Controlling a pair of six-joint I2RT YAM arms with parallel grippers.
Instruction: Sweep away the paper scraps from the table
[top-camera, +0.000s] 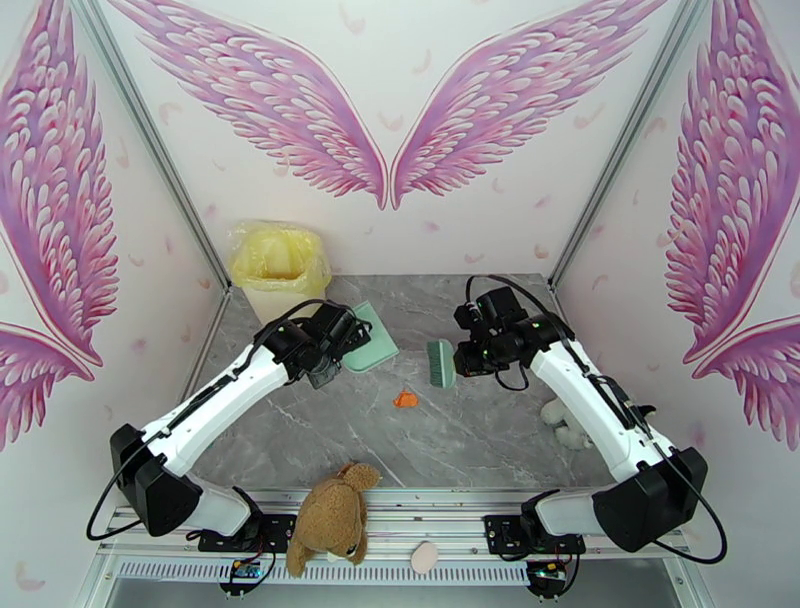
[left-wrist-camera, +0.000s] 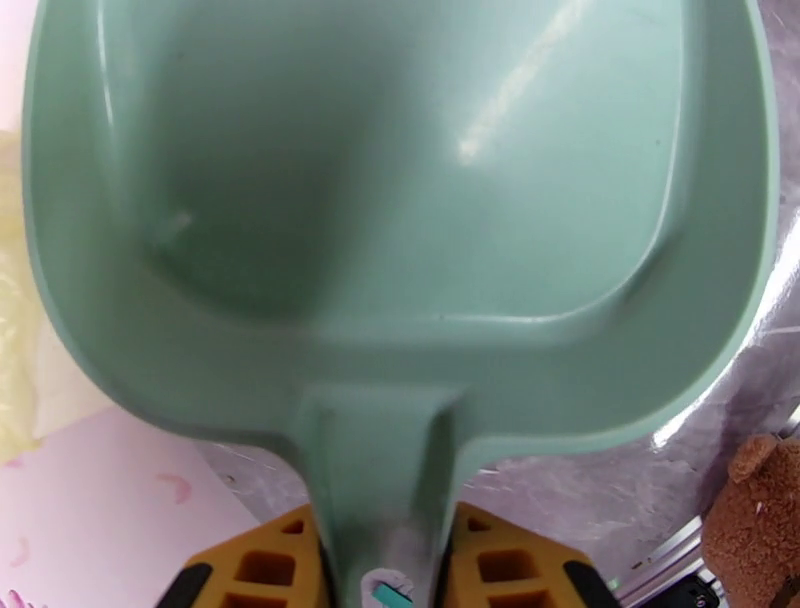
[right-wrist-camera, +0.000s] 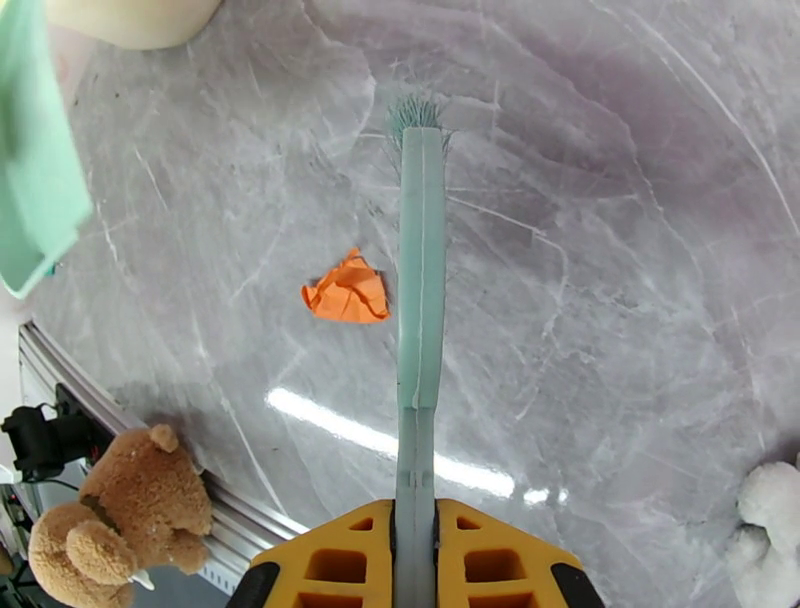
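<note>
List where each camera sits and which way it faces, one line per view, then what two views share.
Top external: above and behind the robot, looking down on the table; the left gripper holds the dustpan, the right gripper the brush.
Left wrist: looks along its yellow fingers into the dustpan.
Right wrist: looks down the brush, past its own fingers, at the orange scrap.
Shared: top and right wrist both show that scrap.
</note>
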